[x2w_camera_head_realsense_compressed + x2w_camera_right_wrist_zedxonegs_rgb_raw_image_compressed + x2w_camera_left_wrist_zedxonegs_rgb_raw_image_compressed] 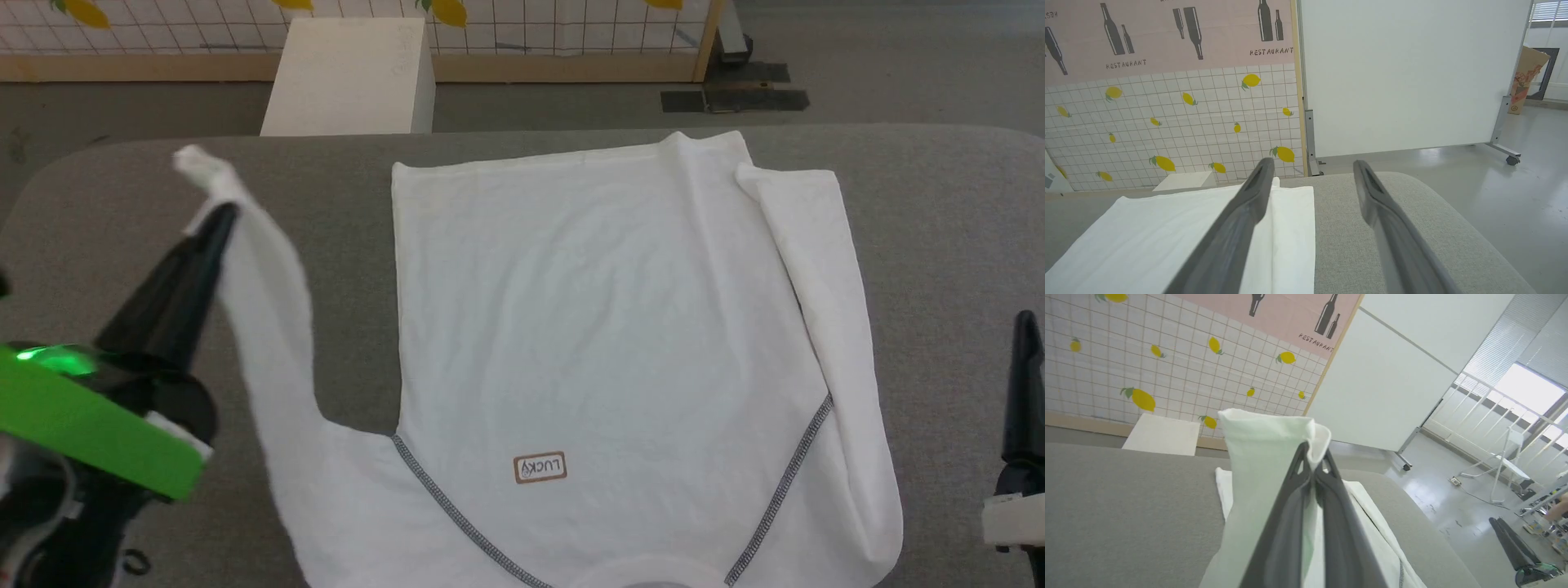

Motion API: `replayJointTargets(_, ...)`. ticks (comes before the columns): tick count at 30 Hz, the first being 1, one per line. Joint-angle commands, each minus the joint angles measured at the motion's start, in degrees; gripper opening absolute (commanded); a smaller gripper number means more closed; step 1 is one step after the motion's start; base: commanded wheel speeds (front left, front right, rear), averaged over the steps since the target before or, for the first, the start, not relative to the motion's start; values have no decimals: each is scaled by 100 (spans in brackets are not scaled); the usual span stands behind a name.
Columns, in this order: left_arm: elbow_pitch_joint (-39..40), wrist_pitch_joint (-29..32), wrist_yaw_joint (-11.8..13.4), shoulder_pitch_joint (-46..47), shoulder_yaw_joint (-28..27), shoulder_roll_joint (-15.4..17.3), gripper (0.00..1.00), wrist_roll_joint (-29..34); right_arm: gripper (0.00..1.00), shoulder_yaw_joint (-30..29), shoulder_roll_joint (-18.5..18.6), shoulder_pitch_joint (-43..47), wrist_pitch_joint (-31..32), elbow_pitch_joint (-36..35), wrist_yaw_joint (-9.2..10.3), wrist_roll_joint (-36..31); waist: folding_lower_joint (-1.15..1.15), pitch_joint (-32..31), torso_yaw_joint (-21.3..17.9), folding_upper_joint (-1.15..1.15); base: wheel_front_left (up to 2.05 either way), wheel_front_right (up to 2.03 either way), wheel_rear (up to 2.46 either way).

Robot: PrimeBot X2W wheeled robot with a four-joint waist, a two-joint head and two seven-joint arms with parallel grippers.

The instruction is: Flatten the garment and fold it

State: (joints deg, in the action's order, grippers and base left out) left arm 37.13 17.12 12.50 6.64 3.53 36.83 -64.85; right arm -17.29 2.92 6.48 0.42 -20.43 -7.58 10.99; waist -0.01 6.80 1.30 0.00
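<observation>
Your left hand (219, 216) holds the shirt (604, 327) up by a sleeve (261, 310) at frame left. It probably folds over the middle next. Your right hand (1312, 165) is wide, empty.

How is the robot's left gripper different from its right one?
The left gripper is shut; the right gripper is open. The left gripper pinches a sleeve of the shirt and holds it up; the right gripper holds nothing. Both have two long dark fingers.

garment (604, 327) neckline cut off, sleeve end seemingly blurred
</observation>
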Motion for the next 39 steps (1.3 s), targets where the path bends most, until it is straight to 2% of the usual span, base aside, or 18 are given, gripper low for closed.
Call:
replayJointTargets(1, 151, 100, 2, 246, 299, -86, 0, 97, 100, -64, -4, -67, -29, -52, 9, -7, 1, 49, -43, 0, 0, 0, 0)
replayJointTargets(5, 411, 423, -35, 799, 1374, -471, 0, 300, 100, -218, -4, -158, 19, -131, 9, -42, 1, 118, -63, 0, 0, 0, 0)
replayJointTargets(7, 370, 531, -30, 1103, 2019, -844, 0, 489, 100, -295, -4, -195, 40, -170, 9, -38, 1, 179, -57, 0, 0, 0, 0)
replayJointTargets(10, 24, 573, -27, 1357, 2940, -1485, 0, 783, 100, -363, -4, -230, 43, -177, 9, -16, 1, 252, -56, 0, 0, 0, 0)
replayJointTargets(14, -858, 397, -200, 1476, 3949, -2129, 0, 1330, 100, -355, -4, -255, 27, -157, 9, 27, 1, 382, -74, 0, 0, 0, 0)
replayJointTargets(19, -2303, -43, -386, 1477, 4567, -2863, 0, 1615, 100, -221, -4, -317, -3, -125, 9, 73, 1, 570, -154, 0, 0, 0, 0)
replayJointTargets(20, -3234, -319, -528, 1589, 4810, -3102, 0, 1828, 100, -157, -4, -350, -24, -103, 9, 81, 1, 691, -216, 0, 0, 0, 0)
replayJointTargets(29, -5632, -809, -685, 1913, 5259, -3374, 0, 1944, 100, -33, -4, -419, -61, 23, 9, 82, 1, 831, -361, 0, 0, 0, 0)
replayJointTargets(30, -5839, -867, -704, 1948, 5302, -3383, 5, 1907, 100, -13, -4, -428, -61, 40, 9, 81, 1, 827, -373, 0, 0, 0, 0)
replayJointTargets(31, -5964, -913, -733, 1985, 5350, -3388, 99, 1879, 100, 3, -4, -434, -59, 53, 9, 81, 1, 822, -380, 0, 0, 0, 0)
replayJointTargets(36, -5912, -1179, -878, 2224, 5606, -3393, 100, 1370, 100, 3, -4, -406, -29, 91, 9, 69, 1, 710, -332, 0, 0, 0, 0)
replayJointTargets(39, -5677, -1402, -865, 2414, 5459, -3394, 100, 1073, 100, -46, -4, -349, 25, 62, 9, 46, 1, 612, -271, 0, 0, 0, 0)
